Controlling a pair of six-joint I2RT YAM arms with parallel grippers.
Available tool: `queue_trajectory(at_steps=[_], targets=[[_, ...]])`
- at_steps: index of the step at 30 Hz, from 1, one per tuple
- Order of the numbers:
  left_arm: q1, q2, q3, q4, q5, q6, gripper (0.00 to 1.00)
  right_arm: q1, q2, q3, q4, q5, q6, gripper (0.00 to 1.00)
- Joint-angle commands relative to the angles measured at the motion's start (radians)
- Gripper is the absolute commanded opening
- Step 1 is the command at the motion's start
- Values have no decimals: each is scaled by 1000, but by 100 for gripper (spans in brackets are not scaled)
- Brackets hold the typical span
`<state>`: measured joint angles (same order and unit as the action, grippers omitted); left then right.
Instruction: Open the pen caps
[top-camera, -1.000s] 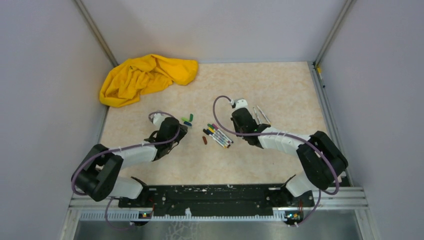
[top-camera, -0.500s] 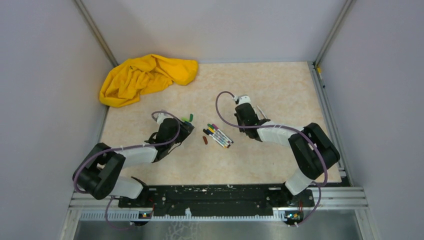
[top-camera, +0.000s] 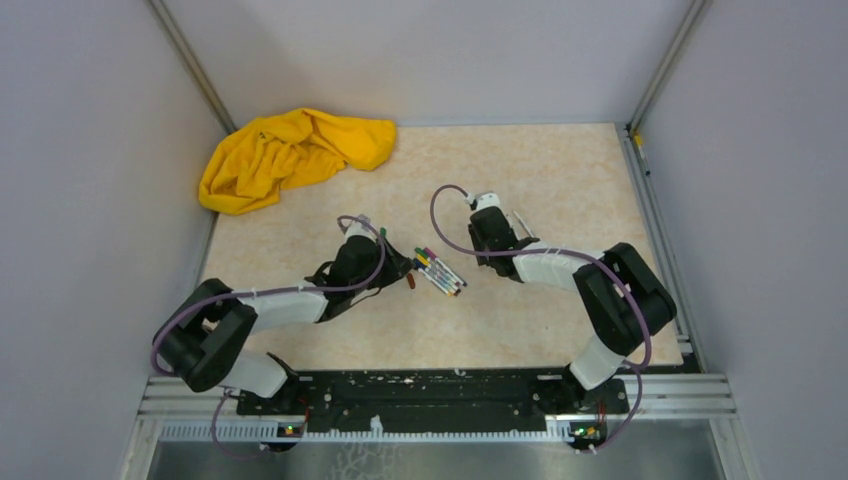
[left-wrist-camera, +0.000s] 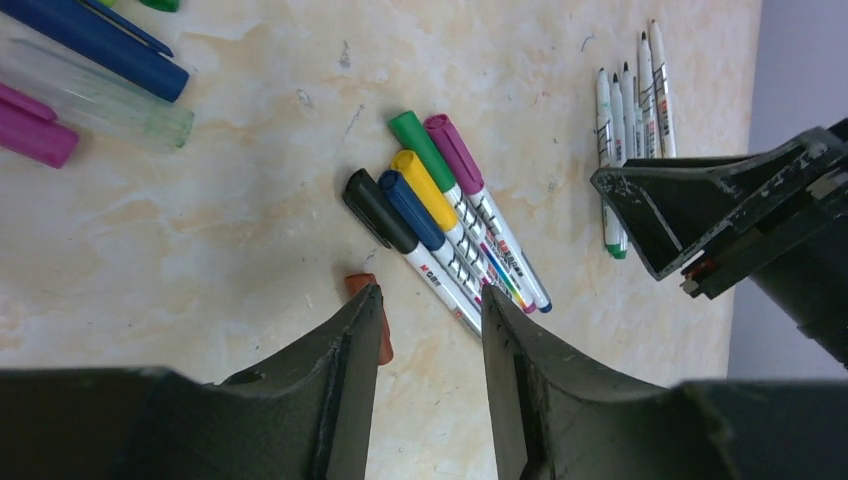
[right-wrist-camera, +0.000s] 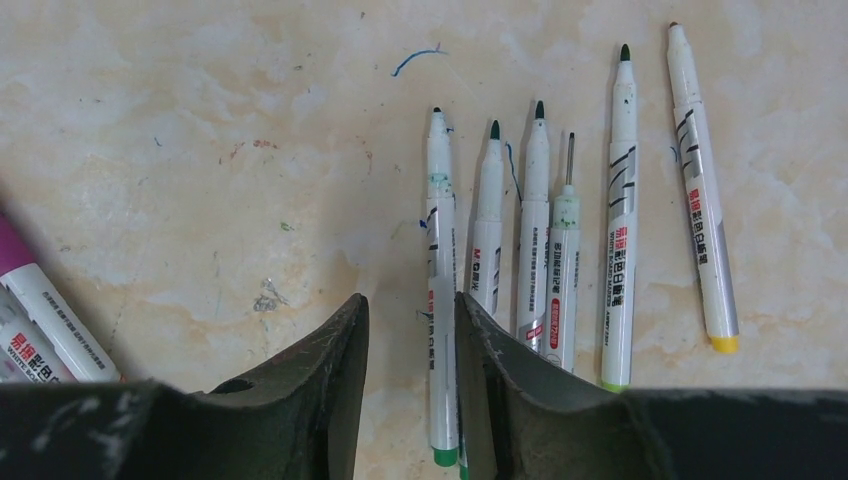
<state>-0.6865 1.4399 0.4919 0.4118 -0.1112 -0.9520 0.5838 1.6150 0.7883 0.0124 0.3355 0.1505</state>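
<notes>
5 capped pens (left-wrist-camera: 450, 235) lie packed side by side mid-table (top-camera: 560, 170), with black, blue, yellow, green and purple caps all on. The left gripper (left-wrist-camera: 430, 330) hangs by their cap ends, fingers apart and holding nothing. A loose reddish-brown cap (left-wrist-camera: 360, 283) is partly hidden behind 1 finger. 6 uncapped pens (right-wrist-camera: 540, 230) lie in a rough row, tips bare, below the right gripper (right-wrist-camera: 410, 340). Its fingers stand slightly apart and empty, with 1 barrel showing in the gap. A loose magenta cap (left-wrist-camera: 35, 135) and blue cap (left-wrist-camera: 100, 40) sit off beside the bundle. A yellow cloth (top-camera: 290, 155) is bunched in the far-left corner.
</notes>
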Motion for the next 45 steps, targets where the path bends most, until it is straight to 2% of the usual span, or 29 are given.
queue_trajectory(at_steps=[1, 8, 27, 38, 45], targets=[[-36, -14, 31, -59, -46, 91, 46, -10, -2, 41, 40, -1, 1, 36], [-82, -1, 58, -97, -84, 150, 36, -10, -46, 7, 76, -7, 11, 36], [-148, 105, 141, -152, -130, 210, 20, -11, -117, -30, 92, -16, 27, 37], [-159, 157, 167, -208, -199, 210, 18, -8, -146, -41, 84, -35, 29, 37], [-159, 172, 169, -220, -236, 199, 19, 44, -156, -31, 63, -124, -35, 40]])
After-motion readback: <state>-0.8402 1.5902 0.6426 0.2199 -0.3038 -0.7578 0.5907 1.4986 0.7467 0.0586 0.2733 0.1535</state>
